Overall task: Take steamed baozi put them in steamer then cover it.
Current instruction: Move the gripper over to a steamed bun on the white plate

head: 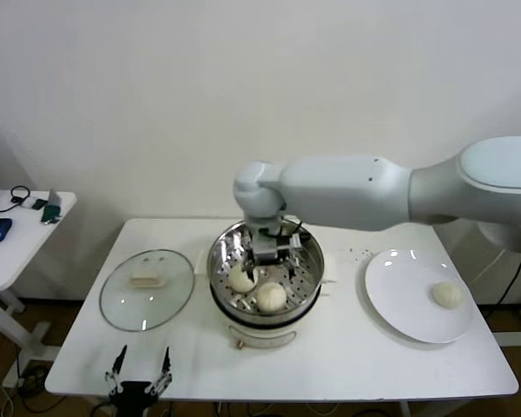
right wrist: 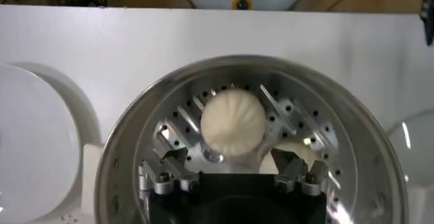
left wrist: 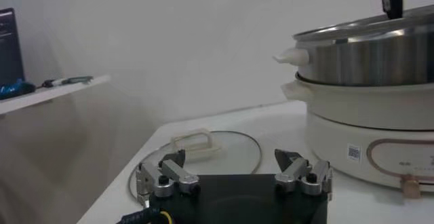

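Head view: right pincer (head: 265, 249) spread above baozi (head: 271, 296) inside steamer (head: 308, 280).

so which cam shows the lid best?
Head view: the whole lid lies flat on the table, left of the steamer, handle up. Left wrist view catches it edge-on behind the open left fingers. Right wrist shows only a sliver.

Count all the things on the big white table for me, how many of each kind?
Small round cream-white dough buns: 3, two in the pot, one on the plate
Large shiny stainless-steel steamer pot: 1
Round clear glass lid with cream handle: 1
Flat round white plate: 1
Total: 6
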You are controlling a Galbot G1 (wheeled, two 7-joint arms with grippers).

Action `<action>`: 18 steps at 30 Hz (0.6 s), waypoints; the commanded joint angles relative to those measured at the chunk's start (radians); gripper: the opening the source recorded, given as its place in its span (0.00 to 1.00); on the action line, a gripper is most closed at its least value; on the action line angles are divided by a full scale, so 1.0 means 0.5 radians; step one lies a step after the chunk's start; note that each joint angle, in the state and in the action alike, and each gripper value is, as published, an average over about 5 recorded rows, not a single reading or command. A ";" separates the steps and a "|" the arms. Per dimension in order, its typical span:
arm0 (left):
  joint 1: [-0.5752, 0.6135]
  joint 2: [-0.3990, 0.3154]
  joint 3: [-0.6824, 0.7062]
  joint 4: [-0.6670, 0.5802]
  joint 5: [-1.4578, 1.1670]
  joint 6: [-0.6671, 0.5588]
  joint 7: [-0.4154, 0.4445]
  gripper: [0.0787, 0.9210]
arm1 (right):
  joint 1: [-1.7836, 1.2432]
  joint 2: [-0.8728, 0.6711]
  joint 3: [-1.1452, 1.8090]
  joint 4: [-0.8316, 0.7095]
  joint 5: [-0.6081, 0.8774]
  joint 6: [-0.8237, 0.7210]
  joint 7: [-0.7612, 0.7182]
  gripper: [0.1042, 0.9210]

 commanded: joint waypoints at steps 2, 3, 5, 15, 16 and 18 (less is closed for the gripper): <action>0.000 0.007 0.004 0.000 -0.002 -0.008 0.001 0.88 | 0.213 -0.386 0.005 -0.078 0.193 -0.220 0.017 0.88; -0.003 0.008 0.004 0.000 -0.004 -0.010 0.001 0.88 | 0.238 -0.463 -0.039 -0.097 0.281 -0.306 0.039 0.88; -0.007 0.011 0.003 0.000 -0.011 -0.008 0.005 0.88 | 0.275 -0.597 -0.136 -0.136 0.478 -0.503 0.091 0.88; -0.052 0.028 0.007 -0.008 -0.033 0.008 0.069 0.88 | 0.106 -1.305 -0.178 -0.132 0.655 -1.119 0.468 0.88; -0.061 0.025 0.008 -0.007 -0.034 0.009 0.079 0.88 | 0.059 -1.361 -0.144 -0.141 0.617 -1.131 0.470 0.88; -0.076 0.017 0.009 -0.006 -0.034 0.010 0.092 0.88 | -0.058 -1.467 -0.059 -0.174 0.524 -1.141 0.463 0.88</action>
